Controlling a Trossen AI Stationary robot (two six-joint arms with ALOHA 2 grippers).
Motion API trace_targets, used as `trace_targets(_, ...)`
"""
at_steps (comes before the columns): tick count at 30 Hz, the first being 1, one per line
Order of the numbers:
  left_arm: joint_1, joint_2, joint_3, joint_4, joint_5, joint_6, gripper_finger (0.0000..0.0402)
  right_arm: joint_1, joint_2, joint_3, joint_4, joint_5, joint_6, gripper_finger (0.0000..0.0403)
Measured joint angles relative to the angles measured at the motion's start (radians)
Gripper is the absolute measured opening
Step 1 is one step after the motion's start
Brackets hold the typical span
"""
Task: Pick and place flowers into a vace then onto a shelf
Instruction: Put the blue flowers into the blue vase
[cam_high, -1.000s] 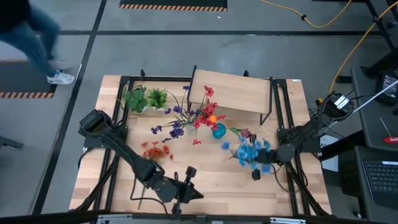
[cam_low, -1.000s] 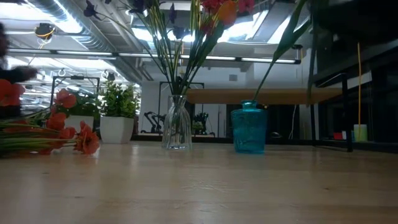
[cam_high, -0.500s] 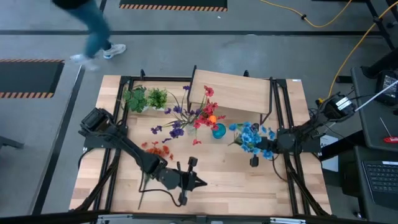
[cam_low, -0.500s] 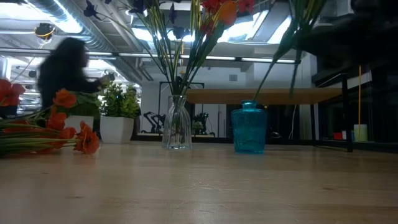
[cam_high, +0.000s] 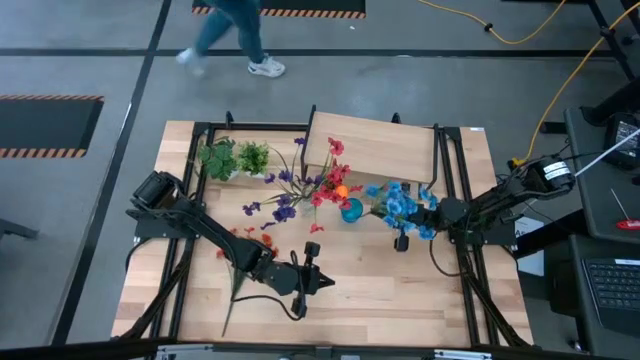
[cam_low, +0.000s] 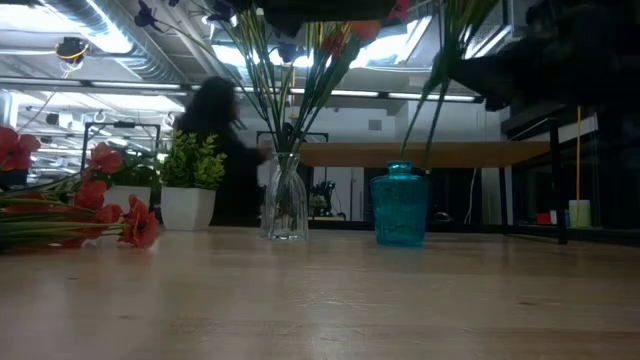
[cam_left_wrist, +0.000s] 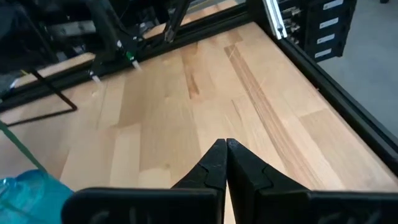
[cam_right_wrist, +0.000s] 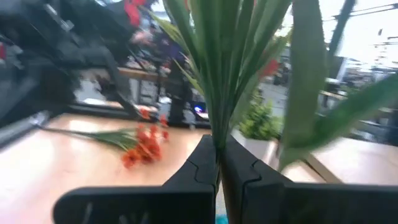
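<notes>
My right gripper (cam_high: 401, 240) is shut on a blue-flowered spray (cam_high: 402, 208), held just right of the teal vase (cam_high: 352, 210). In the low view its green stems (cam_low: 447, 62) slant down above the teal vase (cam_low: 400, 205). A clear vase (cam_low: 285, 200) holds red, purple and orange sprays (cam_high: 315, 188). An orange-red spray (cam_high: 246, 240) lies flat on the table. The shelf (cam_high: 385, 150) stands at the far edge. My left gripper (cam_high: 313, 281) is shut on nothing, low over the near middle of the table. My right gripper pinches the blue spray's bundle of green stems (cam_right_wrist: 214, 127) between its two fingers, which lie across the stems. The spray is lifted clear of the table, with its blooms (cam_high: 400, 205) above the fingers. The stems' lower ends are hidden.
Two leafy potted tufts (cam_high: 235, 158) stand at the far left corner. Black frame rails (cam_high: 448, 180) run along both sides of the table. A person (cam_high: 235, 30) walks on the floor beyond the far edge. Bare tabletop (cam_high: 400, 300) lies near and right of my left gripper.
My right gripper has carried the blue spray toward the far edge, up to the teal vase. My left gripper has moved right and toward the far edge, turning about as it went. A person has walked from left to right beyond the table.
</notes>
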Motion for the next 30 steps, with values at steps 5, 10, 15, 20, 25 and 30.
trace_targets(5,0.0,0.0,0.0,-0.001,0.0,-0.013,0.0001,-0.05,0.0,0.03,0.001,-0.068,0.006,0.0002)
trace_targets(10,-0.003,0.0,0.0,-0.001,0.0,-0.013,0.0005,-0.083,0.0,0.052,-0.026,-0.092,-0.013,0.0002)
trace_targets(15,-0.003,0.0,0.0,-0.001,0.0,-0.014,0.0005,-0.11,0.0,0.059,-0.037,-0.093,-0.019,0.0002)
trace_targets(20,-0.003,0.0,0.0,-0.005,0.0,-0.016,0.0005,-0.116,0.0,0.059,-0.038,-0.097,-0.022,0.0002)
trace_targets(25,-0.003,0.001,0.0,-0.006,0.0,-0.016,0.0006,-0.115,0.0,0.059,-0.026,-0.097,-0.026,0.0002)
trace_targets(30,-0.003,0.001,0.0,-0.006,0.0,-0.016,0.0006,-0.115,0.0,0.059,-0.008,-0.097,-0.063,0.0002)
